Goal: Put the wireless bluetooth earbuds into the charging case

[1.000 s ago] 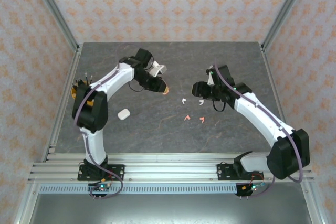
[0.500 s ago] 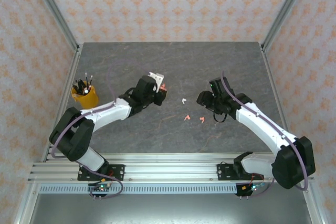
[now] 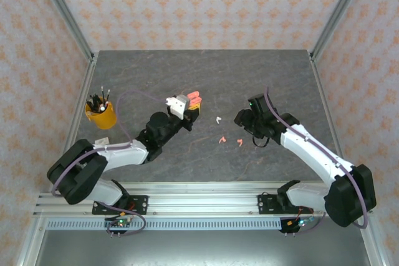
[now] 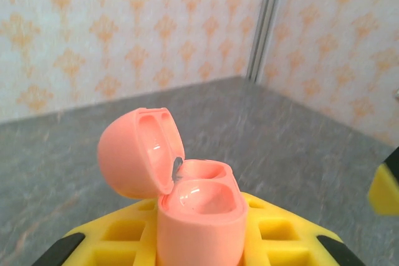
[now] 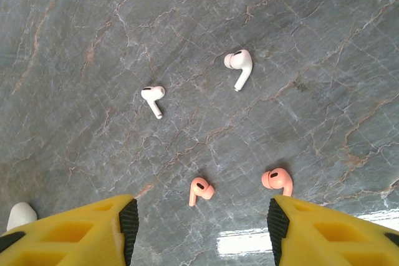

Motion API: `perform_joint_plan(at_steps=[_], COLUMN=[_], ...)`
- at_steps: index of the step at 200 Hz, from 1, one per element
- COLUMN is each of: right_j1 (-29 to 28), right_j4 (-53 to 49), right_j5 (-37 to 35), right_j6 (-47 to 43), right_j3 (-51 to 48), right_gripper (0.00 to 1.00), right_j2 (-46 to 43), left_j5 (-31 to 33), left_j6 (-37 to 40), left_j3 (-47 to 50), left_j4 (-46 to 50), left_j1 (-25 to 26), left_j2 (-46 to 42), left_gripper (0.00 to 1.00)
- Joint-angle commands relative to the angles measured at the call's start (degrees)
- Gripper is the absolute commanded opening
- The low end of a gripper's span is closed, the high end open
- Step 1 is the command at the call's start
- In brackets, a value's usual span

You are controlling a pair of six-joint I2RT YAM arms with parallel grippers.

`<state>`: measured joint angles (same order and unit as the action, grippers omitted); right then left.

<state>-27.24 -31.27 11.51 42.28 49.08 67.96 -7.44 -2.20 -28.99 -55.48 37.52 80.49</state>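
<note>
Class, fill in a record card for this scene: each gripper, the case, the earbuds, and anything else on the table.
left gripper: shut on the pink case
pink case: lid open, both wells empty
white earbuds: two, lying loose on the table
pink earbuds: two, loose on the table, apart from the white pair
right gripper: open, holding nothing, above the earbuds
cup of pens: yellow, at the table's left side

The pink case (image 4: 198, 216) is cut off below; 1 white lump (image 5: 20, 215) sits half hidden.
</note>
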Motion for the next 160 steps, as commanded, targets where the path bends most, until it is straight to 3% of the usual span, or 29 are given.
perform_joint_plan(at_steps=[1,46,90,160], right_j1=[-0.6,-2.4,-8.1,-7.2], right_j4=[-2.3,-5.2,-6.8,-6.8], right_j5=[-1.8,-3.8,-7.4,-5.1], right_j6=[2.8,4.0,6.6,0.9], right_j3=[0.5,2.5,7.0,19.1], right_gripper=[0.58,0.58,0.58,0.58], right_j2=[1.9,4.9,10.8,14.8], left_j5=[-2.4,-2.0,-1.9,-0.9], left_j6=[3.4,6.9,7.0,7.3], left_j3=[1.0,2.0,2.7,4.4], left_j4=[-6.4,-9.2,-12.0,-11.1], left_j1=[0.4,0.4,0.4,0.4], left_j2=[-2.0,-1.7,0.6,1.2], left_gripper=[0.0,0.0,0.0,0.0])
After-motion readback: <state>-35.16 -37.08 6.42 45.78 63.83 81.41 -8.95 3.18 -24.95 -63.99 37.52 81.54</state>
